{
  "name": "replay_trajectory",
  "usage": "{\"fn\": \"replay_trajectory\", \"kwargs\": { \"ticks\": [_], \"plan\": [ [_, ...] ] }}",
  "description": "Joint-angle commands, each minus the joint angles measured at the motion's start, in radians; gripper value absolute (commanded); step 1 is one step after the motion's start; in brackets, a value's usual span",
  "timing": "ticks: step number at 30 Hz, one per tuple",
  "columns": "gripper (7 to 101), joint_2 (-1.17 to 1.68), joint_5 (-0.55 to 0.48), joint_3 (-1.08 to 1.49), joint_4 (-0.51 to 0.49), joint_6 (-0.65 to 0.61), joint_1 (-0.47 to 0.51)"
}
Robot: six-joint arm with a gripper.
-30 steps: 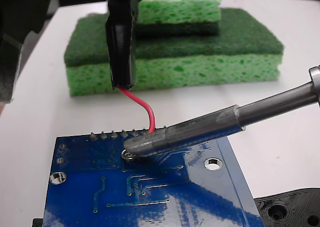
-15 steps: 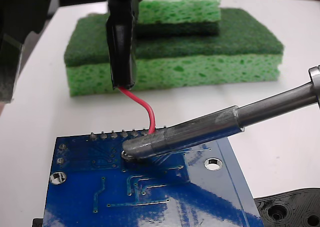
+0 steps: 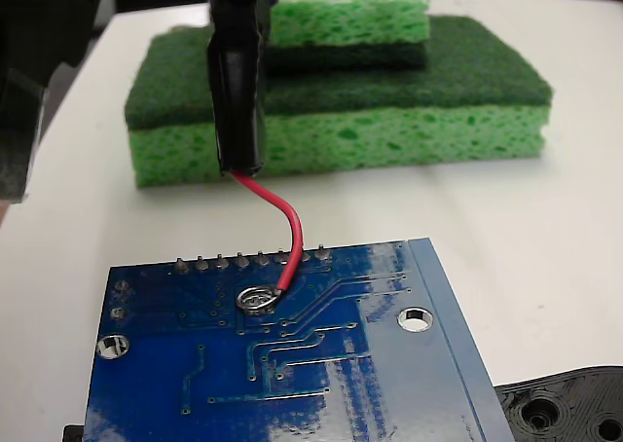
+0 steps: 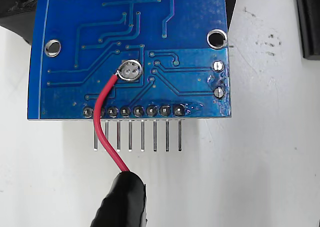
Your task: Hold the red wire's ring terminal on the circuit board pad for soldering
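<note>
Withdrawn since earlier frame: grey soldering iron, leaving joint exposed. Gripper [image 3: 238,160] jaws clamped on red wire [image 3: 284,218], angled so its ring terminal [image 3: 255,299] lies flat over pad [image 4: 131,70] on circuit board [image 3: 321,384]; green sponges [image 3: 389,111] behind
</note>
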Motion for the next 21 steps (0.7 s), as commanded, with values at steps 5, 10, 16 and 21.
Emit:
{"fn": "replay_trajectory", "kwargs": {
  "ticks": [5, 10, 16, 21],
  "plan": [
    [100.3, 0.023, 0.005, -0.003, -0.002, 0.008, -0.009],
    [100.3, 0.087, 0.049, 0.038, -0.020, 0.034, -0.031],
    [100.3, 0.190, 0.115, 0.106, -0.034, 0.074, -0.081],
    [100.3, 0.325, 0.161, 0.242, -0.083, 0.126, -0.126]
  ]
}}
